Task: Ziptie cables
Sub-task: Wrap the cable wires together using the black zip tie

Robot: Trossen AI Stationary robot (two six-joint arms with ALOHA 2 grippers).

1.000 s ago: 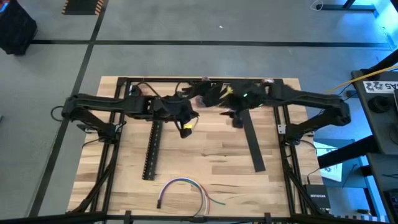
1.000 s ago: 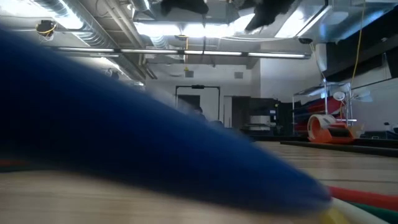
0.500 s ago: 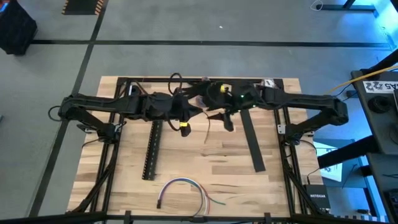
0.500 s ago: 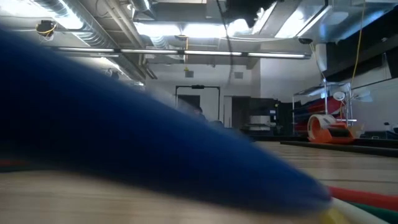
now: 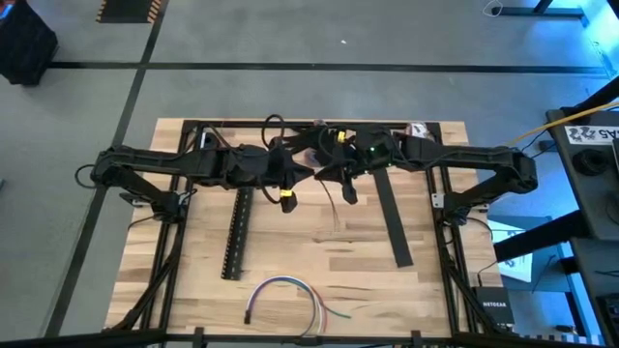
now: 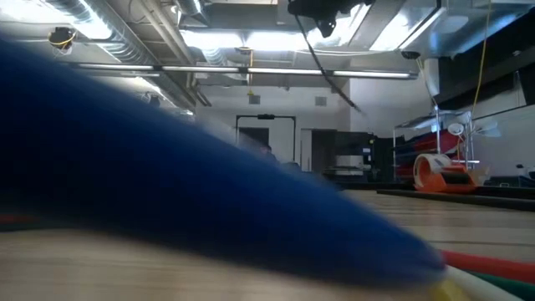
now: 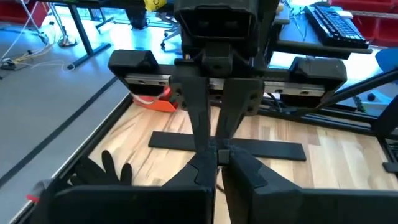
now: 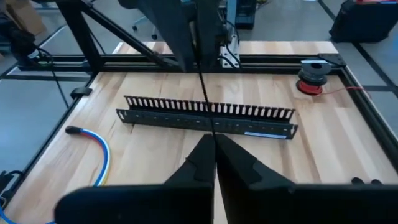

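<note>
The zip tie (image 5: 333, 208), a thin dark strip, hangs in the air over the table's middle, between my two grippers. My left gripper (image 5: 302, 176) and my right gripper (image 5: 327, 177) meet tip to tip there, both shut on it. In the low view its free tail (image 6: 334, 79) curves down and away from the grippers. The cables (image 5: 287, 293), a looped bundle of blue, white and dark wires, lie flat by the table's near edge with no gripper at them. The blue wire (image 8: 99, 155) also shows in the right wrist view. My left gripper pinches the zip tie near its upper end (image 8: 198, 59) between its two fingers, coming from the table's left, about level. The strip is clear of the table. My right gripper pinches the strip (image 8: 210, 132) between its two fingertips, a little below the left gripper's hold. It comes from the table's right, slanting slightly down. The strip runs straight between the two holds, and its tail hangs free below.
A long black slotted channel (image 5: 235, 232) lies on the left half of the table, and a flat black bar (image 5: 392, 222) on the right half. A red spool (image 8: 309, 78) sits at a far corner. Black frame rails edge the table.
My right gripper has moved toward the table's left and slightly down, up to my left gripper, and has shut on the zip tie. The strip hung straight down from my left gripper before. Its free tail now swings out at a slant.
</note>
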